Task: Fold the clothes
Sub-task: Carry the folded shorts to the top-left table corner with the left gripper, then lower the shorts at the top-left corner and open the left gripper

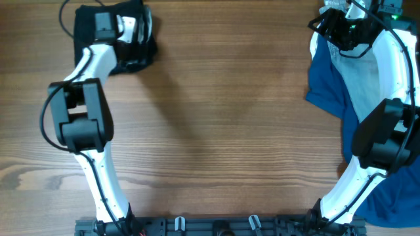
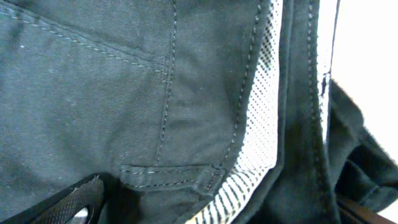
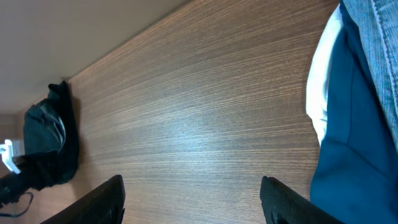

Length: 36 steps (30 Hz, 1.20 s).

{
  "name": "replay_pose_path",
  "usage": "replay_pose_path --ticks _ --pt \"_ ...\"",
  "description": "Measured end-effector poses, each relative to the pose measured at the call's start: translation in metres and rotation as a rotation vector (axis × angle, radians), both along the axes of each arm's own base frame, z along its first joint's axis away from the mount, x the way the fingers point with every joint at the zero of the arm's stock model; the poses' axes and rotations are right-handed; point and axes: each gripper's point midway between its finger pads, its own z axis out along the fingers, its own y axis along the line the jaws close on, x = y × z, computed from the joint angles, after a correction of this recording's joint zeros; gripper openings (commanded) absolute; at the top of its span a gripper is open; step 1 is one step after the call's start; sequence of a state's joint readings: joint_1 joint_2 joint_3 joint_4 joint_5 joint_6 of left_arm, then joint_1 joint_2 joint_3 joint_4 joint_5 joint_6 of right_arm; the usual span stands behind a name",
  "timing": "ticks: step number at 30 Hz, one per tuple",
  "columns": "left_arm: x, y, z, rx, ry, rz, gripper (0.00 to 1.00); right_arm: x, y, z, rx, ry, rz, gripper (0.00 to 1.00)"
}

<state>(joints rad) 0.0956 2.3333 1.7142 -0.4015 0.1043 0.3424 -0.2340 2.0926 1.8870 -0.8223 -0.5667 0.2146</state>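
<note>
The black shorts (image 1: 146,52) lie bunched at the table's far left corner. My left gripper (image 1: 131,29) is down on top of them. The left wrist view is filled with their black fabric (image 2: 124,93), a stitched belt loop and the pale mesh pocket lining (image 2: 261,124). Both fingers show there, far out at the lower left and lower right. My right gripper (image 1: 331,26) is open and empty (image 3: 193,193) above bare wood at the far right. The shorts also show far off in the right wrist view (image 3: 46,143).
A royal-blue garment (image 1: 328,85) (image 3: 354,155) and light-blue denim shorts (image 1: 357,78) (image 3: 385,50) lie along the right edge, partly under my right arm. The wooden table (image 1: 230,118) stretches between the arms.
</note>
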Motion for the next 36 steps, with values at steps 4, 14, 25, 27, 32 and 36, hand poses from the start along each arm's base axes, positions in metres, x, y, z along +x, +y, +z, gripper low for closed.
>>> replay_pose_path --ticks 4,14,25,27,32,36 --pt "0.001 0.033 0.002 0.064 -0.028 -0.058 0.98 0.0 -0.001 0.0 -0.003 0.001 -0.002 0.7" --pt "-0.005 0.072 0.002 0.068 -0.022 0.058 1.0 0.005 0.012 0.001 -0.029 -0.017 0.017 0.75" --pt "-0.057 0.064 0.088 0.134 0.034 0.18 1.0 0.002 0.014 -0.002 -0.029 -0.001 0.025 0.76" --pt "-0.053 0.046 0.112 0.104 -0.022 0.147 1.0 0.001 0.014 -0.002 -0.031 0.002 0.028 0.76" --pt "-0.055 0.007 0.1 0.077 0.023 0.037 0.98 0.001 0.014 -0.002 -0.031 0.002 0.028 0.76" --pt "-0.034 0.01 0.042 0.075 0.04 0.016 0.98 0.0 0.014 -0.003 -0.041 0.0 0.044 0.75"
